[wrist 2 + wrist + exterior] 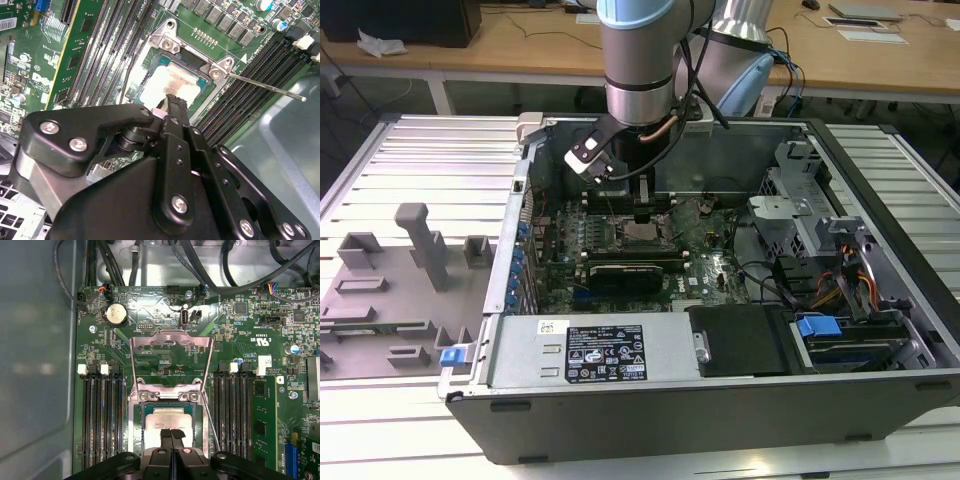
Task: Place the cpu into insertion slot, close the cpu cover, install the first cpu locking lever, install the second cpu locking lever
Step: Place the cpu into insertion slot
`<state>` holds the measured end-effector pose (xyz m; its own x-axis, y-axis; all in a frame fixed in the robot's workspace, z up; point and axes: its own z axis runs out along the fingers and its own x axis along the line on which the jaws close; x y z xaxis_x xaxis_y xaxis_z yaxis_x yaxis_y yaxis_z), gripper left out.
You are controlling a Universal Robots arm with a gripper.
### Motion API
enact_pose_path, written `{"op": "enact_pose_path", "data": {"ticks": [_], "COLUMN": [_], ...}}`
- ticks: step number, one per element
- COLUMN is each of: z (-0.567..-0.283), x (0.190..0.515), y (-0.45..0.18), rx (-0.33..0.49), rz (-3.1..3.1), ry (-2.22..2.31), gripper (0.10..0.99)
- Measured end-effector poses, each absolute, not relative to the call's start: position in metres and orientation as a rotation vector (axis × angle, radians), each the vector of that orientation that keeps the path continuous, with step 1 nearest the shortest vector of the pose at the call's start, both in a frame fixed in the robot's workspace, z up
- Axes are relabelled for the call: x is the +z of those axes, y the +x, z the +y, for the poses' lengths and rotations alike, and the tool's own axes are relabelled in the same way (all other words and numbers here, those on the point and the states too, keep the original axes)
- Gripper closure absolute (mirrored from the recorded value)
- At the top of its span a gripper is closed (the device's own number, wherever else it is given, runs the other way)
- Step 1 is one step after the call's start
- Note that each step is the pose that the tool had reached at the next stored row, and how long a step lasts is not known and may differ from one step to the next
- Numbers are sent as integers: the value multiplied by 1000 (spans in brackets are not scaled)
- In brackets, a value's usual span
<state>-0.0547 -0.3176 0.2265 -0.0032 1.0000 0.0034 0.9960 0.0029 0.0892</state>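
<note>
Gripper (172, 432): jaws shut together, tips at the cpu (167, 419), which lies in the insertion slot (146, 426)
First wrist view: cpu cover (170, 341) raised open
Second wrist view: 1 lever rod (270, 88) jutting sideways
Exterior view: open computer case (720, 400) on slatted worktop (430, 150)

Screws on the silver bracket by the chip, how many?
2: one screw at one end of the bracket beside the cpu, one at the other end. The gripper may hide more.
</note>
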Motion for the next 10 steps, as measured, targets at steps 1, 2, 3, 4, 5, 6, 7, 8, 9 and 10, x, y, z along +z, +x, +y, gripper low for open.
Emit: {"op": "enact_pose_path", "data": {"ticks": [1,2,3,4,5,6,7,8,9,10], "z": [-318,-318,-318,-318,-318,-318,-318,-318,-318,-318], "x": [227,228,229,232,235,239,242,246,250,253], "y": [-55,-55,-55,-55,-55,-55,-55,-55,-55,-55], "rx": [101,101,101,101,101,101,101,101,101,101], "rz": [2181,2181,2181,2181,2181,2181,2180,2180,2180,2180], "ry": [2174,2174,2174,2174,2174,2174,2174,2174,2174,2174], "gripper": [980,980,980,980,980,980,980,980,980,980]}}
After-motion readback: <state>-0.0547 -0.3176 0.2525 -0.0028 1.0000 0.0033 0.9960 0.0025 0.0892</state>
